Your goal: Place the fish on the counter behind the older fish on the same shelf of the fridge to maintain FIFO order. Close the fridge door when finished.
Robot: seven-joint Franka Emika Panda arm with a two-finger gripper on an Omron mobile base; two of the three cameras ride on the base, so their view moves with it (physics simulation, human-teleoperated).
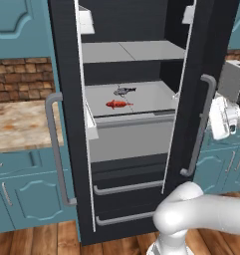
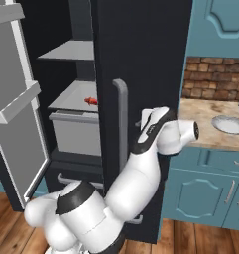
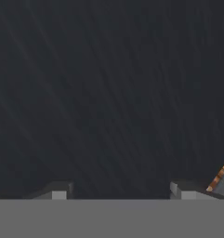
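Fingertips (image 3: pixel 59 190) of my hand (image 3: pixel 120 191) stand apart at the bottom of my own view, with nothing between them, so I read the hand as spread and carrying nothing. Right in front of it is a flat black panel, which I take to be the outside of a fridge door (image 2: pixel 141 74); I cannot tell whether I am touching it. From the base cameras my wrist sits just beside that door's grey bar handle (image 2: pixel 122 124), on the worktop (image 2: pixel 210 121) side of it. Beyond the door, deeper in the fridge (image 1: pixel 126 30) and well away from my hand, the shelf (image 1: pixel 156 97) carries both fish: the older fish (image 1: pixel 116 104), red-orange, lies nearer the raised front lip, and the fish (image 1: pixel 124 90), silvery grey, lies behind it, near but apart. So I judge the placing done and the FIFO order right. What is left is the closing: both door panels still stand open, the far one (image 1: pixel 66 124) swung wide, and I would expect to push this near panel shut first, then deal with the other.
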